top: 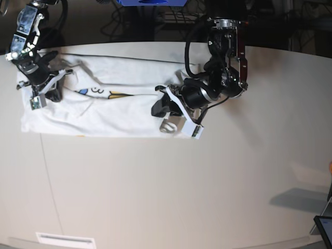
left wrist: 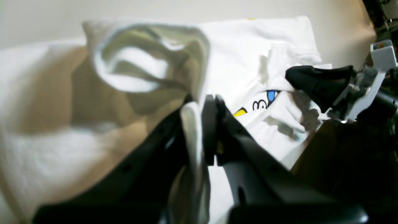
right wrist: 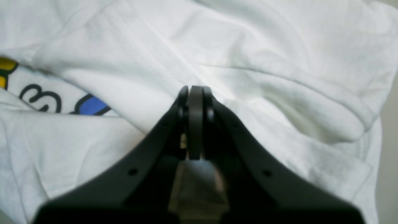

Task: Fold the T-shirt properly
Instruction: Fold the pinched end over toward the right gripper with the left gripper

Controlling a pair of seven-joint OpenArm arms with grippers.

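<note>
My pale beige table [top: 155, 187] fills most of base view, surface smooth. White label strip [top: 65, 240] at its near edge. Dark cables [top: 171, 18] behind far edge. Dark screen corner [top: 325, 225] at right margin.

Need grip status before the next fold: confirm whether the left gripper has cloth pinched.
Yes, the left gripper is shut on a fold of the T-shirt.
</note>
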